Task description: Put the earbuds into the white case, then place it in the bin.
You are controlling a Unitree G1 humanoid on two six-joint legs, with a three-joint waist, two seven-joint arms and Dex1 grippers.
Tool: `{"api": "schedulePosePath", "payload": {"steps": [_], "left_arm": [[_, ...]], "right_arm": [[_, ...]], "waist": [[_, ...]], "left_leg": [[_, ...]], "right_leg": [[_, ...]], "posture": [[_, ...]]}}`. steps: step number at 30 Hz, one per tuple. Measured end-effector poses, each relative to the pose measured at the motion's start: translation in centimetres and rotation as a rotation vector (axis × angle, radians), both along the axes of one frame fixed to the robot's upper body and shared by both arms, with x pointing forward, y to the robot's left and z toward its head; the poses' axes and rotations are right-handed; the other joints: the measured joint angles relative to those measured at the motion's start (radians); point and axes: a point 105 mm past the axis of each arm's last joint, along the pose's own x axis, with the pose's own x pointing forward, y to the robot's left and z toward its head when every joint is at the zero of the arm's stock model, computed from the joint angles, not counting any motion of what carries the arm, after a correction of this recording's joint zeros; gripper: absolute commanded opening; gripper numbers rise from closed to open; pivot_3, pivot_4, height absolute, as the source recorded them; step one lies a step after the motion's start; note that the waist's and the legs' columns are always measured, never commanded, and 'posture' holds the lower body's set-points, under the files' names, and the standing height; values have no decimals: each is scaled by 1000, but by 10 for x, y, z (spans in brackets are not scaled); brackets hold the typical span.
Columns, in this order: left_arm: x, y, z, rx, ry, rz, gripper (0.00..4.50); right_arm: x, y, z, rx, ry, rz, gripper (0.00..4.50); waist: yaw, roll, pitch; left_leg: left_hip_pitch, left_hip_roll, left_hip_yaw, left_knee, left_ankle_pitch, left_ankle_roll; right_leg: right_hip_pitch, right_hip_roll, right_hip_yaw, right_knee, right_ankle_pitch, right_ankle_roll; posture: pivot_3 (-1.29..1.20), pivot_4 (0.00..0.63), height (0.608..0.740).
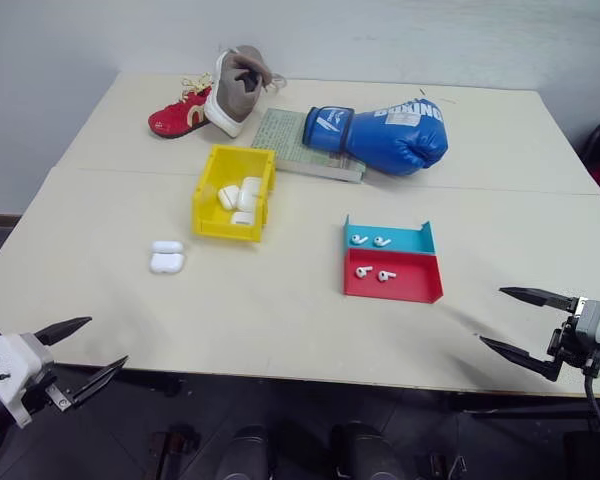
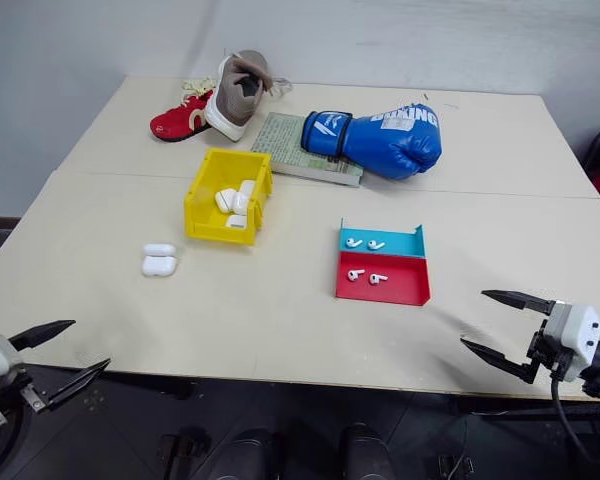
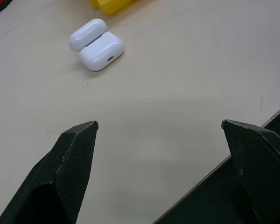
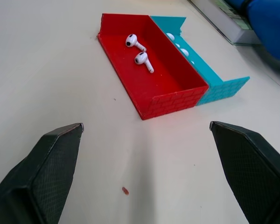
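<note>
Two earbuds [image 4: 140, 50] lie in the red tray [image 4: 172, 95] just ahead of the released right hand [image 1: 525, 322], white case [image 1: 167, 257] open ahead of the released left hand [image 1: 85, 350]; tiny, light, slippery, likely best pinched across stems.

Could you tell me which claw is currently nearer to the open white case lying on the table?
Left. The left claw hangs at the table's near edge below the white case; the right claw is far across, beyond the tray.
</note>
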Motion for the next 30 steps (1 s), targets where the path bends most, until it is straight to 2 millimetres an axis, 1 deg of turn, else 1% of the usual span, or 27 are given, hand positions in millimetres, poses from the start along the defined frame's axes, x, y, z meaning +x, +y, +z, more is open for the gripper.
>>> {"api": "schedulePosePath", "payload": {"steps": [3,6,8,10,11,12,14,16,19,21,23,25,28,30], "left_arm": [[0,0,0,-12,3,5,4453],[1,-2,4,-97,15,20,4453],[-1,-3,9,-153,16,29,4453],[-4,2,13,-199,22,67,4453],[-6,6,14,-229,28,99,4453],[-8,15,14,-269,32,167,4453],[-13,35,11,-340,21,333,4453],[-21,50,5,-384,23,460,4453],[-35,66,-2,-438,53,621,4453],[-37,66,2,-496,68,656,4453],[-35,57,12,-538,98,625,4453],[-26,46,22,-501,173,575,4453],[-5,37,42,-392,243,551,4453],[16,35,54,-346,303,584,4453]], "right_arm": [[-1,-3,-4,-5,5,1,4500],[0,1,-5,-3,1,25,4500],[2,8,-2,46,-29,34,4500],[6,19,5,153,-72,34,4500],[8,24,10,204,-86,30,4500],[10,31,17,252,-109,38,4500],[8,47,29,306,-166,95,4500],[5,61,37,340,-216,142,4500],[0,80,39,362,-256,215,4500],[-4,86,35,336,-261,267,4500],[-8,90,29,308,-258,310,4500],[-6,88,29,302,-264,304,4500],[-3,86,28,304,-264,295,4500],[-1,84,25,304,-248,284,4500]], "waist": [[-4,0,0],[-11,0,0],[-13,0,0],[-18,0,0],[-19,1,0],[-20,2,0],[-17,2,0],[-13,1,0],[-10,-3,-2],[-4,-4,-3],[1,-4,-3],[3,-4,-3],[3,-1,-3],[7,0,-3]], "left_leg": [[0,0,0,0,0,0],[0,0,0,0,0,0],[0,0,-1,0,0,0],[0,1,0,0,0,-1],[1,1,0,0,0,-1],[1,1,0,0,0,-1],[1,1,-1,0,0,-1],[1,1,-1,0,0,-1],[0,0,-2,0,-1,-1],[0,0,-4,1,-1,0],[0,0,-4,1,-1,0],[0,0,-5,1,-1,-1],[1,0,-6,1,-1,-2],[1,0,-7,1,0,-3]], "right_leg": [[0,0,0,0,0,0],[0,0,0,1,0,0],[0,0,0,1,0,0],[0,0,0,1,0,0],[0,0,0,2,0,0],[-1,0,0,2,0,0],[-1,0,0,3,0,0],[-1,0,0,4,0,0],[-1,0,0,4,0,0],[0,-1,0,3,0,0],[1,-1,0,3,0,0],[1,-1,0,3,0,-1],[1,0,0,3,-1,-1],[1,0,0,4,-1,-2]], "posture": [[0,150,740],[0,150,740],[0,150,740],[0,150,740],[0,150,740],[0,150,740],[0,150,740],[0,150,740],[0,150,740],[0,150,740],[0,150,740],[0,150,740],[0,150,740],[0,150,740]]}}
